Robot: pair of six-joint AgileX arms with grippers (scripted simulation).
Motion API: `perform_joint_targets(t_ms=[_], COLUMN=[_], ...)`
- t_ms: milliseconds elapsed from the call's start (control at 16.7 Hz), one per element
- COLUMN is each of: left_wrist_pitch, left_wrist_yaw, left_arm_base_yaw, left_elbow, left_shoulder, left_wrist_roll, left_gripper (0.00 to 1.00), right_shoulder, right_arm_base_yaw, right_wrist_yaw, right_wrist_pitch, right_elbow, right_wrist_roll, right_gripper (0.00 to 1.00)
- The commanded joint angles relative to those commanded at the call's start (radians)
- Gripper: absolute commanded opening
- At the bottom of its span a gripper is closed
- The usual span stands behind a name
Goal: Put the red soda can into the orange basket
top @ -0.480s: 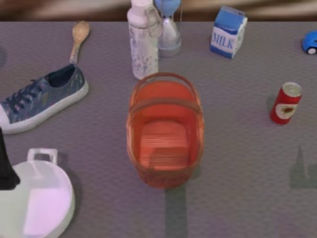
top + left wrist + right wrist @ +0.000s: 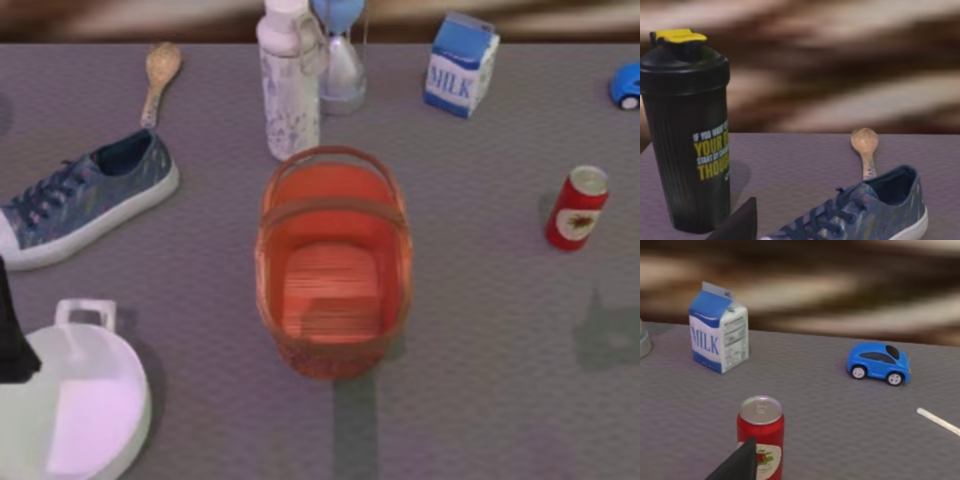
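Observation:
The red soda can [image 2: 577, 208] stands upright on the right side of the table, with a silver top and a pale label. It also shows in the right wrist view as the red soda can [image 2: 761, 437], close in front of the camera. A dark part of my right gripper [image 2: 737, 466] shows just in front of the can, not touching it. The orange basket [image 2: 268, 262] sits empty at the table's middle, well left of the can. My left gripper [image 2: 740, 225] shows only as a dark tip near the shoe [image 2: 865, 212].
A milk carton [image 2: 460, 65] and blue toy car [image 2: 627, 85] stand behind the can. A white bottle [image 2: 288, 80] and an hourglass [image 2: 340, 55] are behind the basket. A shoe [image 2: 85, 195], wooden spoon [image 2: 160, 75], black shaker [image 2: 687, 130] and white round object [image 2: 75, 400] fill the left.
The shadow on the table's right, in front of the can, has shifted slightly left and towards the can. Can and basket have not moved.

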Motion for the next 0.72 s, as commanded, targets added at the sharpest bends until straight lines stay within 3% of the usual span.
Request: perform_joint_targets(t_ms=[720], left_wrist_pitch=[0.000], left_wrist_yaw=[0.000], left_arm_base_yaw=[0.000], left_elbow=[0.000], left_shoulder=[0.000], left_wrist_roll=[0.000], left_gripper=[1.00], right_shoulder=[1.240], right_arm_base_yaw=[0.078], right_wrist_yaw=[0.008], right_wrist_pitch=[-0.682], right_elbow=[1.033], right_wrist_roll=[-0.315], right_gripper=[1.00])
